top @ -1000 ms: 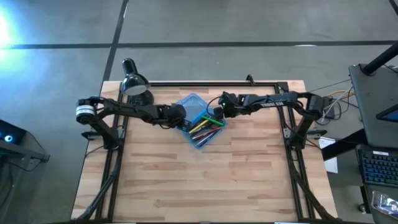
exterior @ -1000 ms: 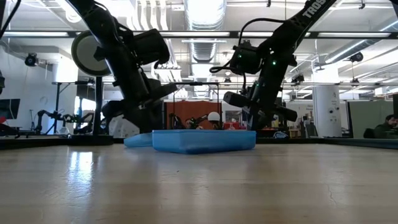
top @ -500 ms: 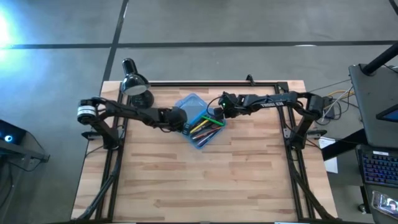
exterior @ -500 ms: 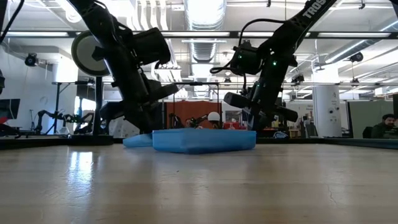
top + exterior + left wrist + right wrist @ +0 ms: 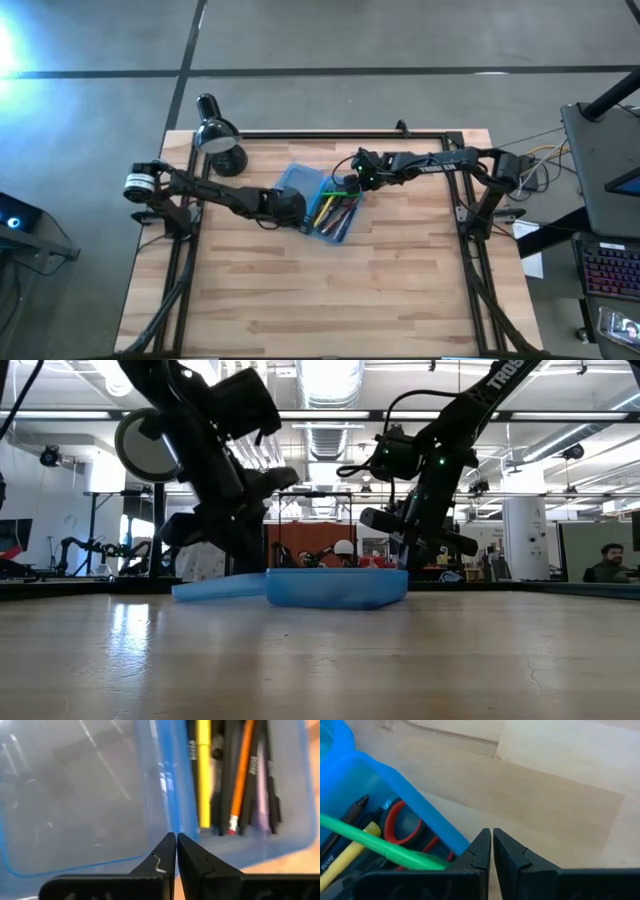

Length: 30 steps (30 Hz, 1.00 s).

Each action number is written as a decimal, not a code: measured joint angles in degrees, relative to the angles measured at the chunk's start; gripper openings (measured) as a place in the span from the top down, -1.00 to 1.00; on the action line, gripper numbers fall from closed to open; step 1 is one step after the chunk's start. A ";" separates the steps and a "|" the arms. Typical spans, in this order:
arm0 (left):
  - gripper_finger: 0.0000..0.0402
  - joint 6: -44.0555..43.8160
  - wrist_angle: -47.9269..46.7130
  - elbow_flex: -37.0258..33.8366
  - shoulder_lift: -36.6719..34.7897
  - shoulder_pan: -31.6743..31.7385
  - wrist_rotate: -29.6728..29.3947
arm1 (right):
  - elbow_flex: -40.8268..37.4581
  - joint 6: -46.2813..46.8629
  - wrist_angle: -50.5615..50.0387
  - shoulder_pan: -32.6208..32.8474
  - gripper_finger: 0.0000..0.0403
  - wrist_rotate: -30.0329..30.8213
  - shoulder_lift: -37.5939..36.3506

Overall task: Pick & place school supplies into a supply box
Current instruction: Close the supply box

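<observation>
The supply box (image 5: 296, 184), a translucent blue case, lies open on the table. Its lid (image 5: 75, 795) is flat beside the tray (image 5: 335, 587). The school supplies (image 5: 338, 208) lie in the tray: yellow, orange, green and dark pens (image 5: 235, 775), and red-handled scissors (image 5: 402, 827). My left gripper (image 5: 300, 212) is shut at the case's near-left end, its tips (image 5: 175, 837) on the hinge line. My right gripper (image 5: 352, 184) is shut at the tray's far-right corner. My left gripper touches the case with its shut fingertips at the hinge seam (image 5: 172, 822) between lid and tray, at one short end. The fingers slant down from the table's left. The case lies flat on the table. My right gripper stands with the outer side of one shut finger (image 5: 481, 842) against the tray's corner wall (image 5: 457, 840), slanting down from the right. I cannot tell whether it truly touches.
A black desk lamp (image 5: 215, 135) stands at the table's far left corner. A dark frame rail (image 5: 340, 133) runs along the far edge. Bare wood stretches over the near half of the table (image 5: 330, 300). A person (image 5: 603, 560) sits far behind the table.
My left gripper has gone toward the table's near and right side, against the case. The case has turned about on the table: its left end has swung toward the near edge, while the end by my right gripper has stayed nearly in place. The pens now lie closer to near-far.
</observation>
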 joint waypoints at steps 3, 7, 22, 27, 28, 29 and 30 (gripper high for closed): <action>1.00 -1.72 0.15 0.63 0.00 -1.64 -0.47 | 0.00 -0.68 0.00 0.37 0.94 -0.04 0.00; 1.00 -3.85 -0.04 0.66 0.01 -3.51 -0.99 | 0.00 -1.19 0.00 1.10 0.94 -0.09 0.00; 1.00 -4.66 -3.01 2.75 -0.77 -5.88 -15.20 | 0.00 -1.92 -0.20 1.72 0.94 1.81 0.00; 1.00 -4.84 -4.41 1.07 1.51 -3.25 -12.63 | 0.00 -1.92 0.02 1.72 0.94 1.99 0.00; 1.00 -4.85 -4.08 0.90 2.30 -3.09 -11.13 | 0.00 -1.92 0.13 1.72 0.94 1.99 0.00; 1.00 -4.90 -3.74 0.84 2.83 -3.05 -9.62 | 0.00 -1.92 0.22 1.72 0.94 1.99 0.00; 1.00 -4.90 -3.34 0.84 3.31 -3.07 -8.78 | 0.00 -1.91 0.35 1.72 0.94 1.99 0.00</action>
